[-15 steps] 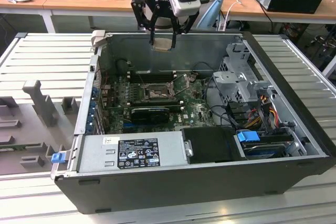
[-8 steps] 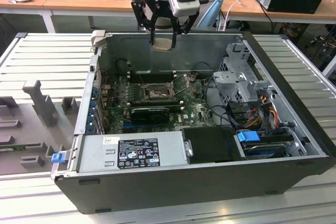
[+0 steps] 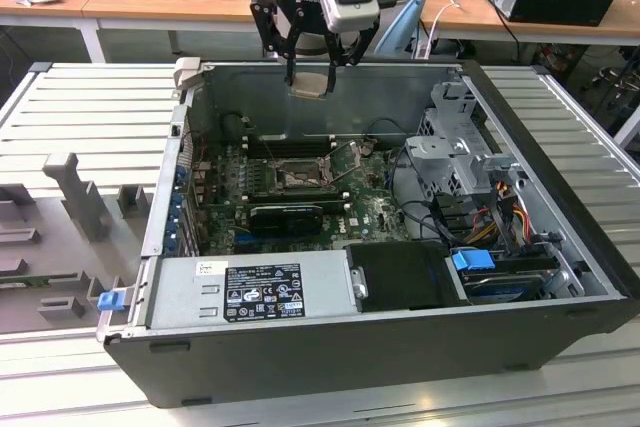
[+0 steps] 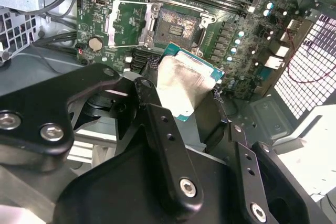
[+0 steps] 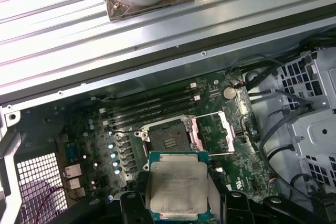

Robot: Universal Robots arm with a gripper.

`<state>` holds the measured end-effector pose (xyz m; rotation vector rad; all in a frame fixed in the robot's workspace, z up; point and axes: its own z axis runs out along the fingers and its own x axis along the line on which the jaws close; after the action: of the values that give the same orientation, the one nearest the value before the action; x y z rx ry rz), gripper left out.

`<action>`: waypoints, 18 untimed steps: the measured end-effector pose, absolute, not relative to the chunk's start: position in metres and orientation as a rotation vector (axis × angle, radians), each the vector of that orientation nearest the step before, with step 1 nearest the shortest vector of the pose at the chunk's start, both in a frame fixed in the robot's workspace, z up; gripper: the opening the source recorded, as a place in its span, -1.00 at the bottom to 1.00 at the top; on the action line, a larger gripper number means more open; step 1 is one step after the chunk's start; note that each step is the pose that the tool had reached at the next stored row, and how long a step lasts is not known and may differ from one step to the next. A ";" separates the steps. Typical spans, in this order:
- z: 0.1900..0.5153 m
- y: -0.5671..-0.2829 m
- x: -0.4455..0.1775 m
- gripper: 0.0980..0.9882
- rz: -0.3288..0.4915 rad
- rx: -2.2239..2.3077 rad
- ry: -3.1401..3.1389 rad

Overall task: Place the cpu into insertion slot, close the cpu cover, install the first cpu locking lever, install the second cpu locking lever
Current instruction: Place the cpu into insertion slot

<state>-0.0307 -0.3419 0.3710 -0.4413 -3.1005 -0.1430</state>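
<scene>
The black, jointed tool (image 3: 312, 72) is clenched on the cpu (image 5: 177, 187), a flat square chip with a matt silver-grey metal lid on a green rim. In the exterior view it hangs in front of the far wall of the open case (image 3: 400, 347), its pale lid showing. On the green board (image 4: 247, 72) the slot (image 5: 169, 139) lies bare, a dark, finely grained square inside a bright metal rim. The cover (image 5: 212, 132), a thin silver frame with a square window, lies swung open beside the slot. A ribbed grey metal worktop (image 3: 90, 97) carries the case. The fingers (image 4: 163, 129) hide the chip's side edges in both wrist views.
</scene>
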 end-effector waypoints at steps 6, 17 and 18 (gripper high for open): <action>0.371 -0.342 -0.031 -0.03 -0.143 -0.465 -3.098; 0.369 -0.342 -0.031 -0.03 -0.143 -0.507 -3.092; 0.369 -0.342 -0.031 -0.03 -0.143 -0.510 -3.092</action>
<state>-0.0307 -0.3419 0.3686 -0.5099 -3.0920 -0.1434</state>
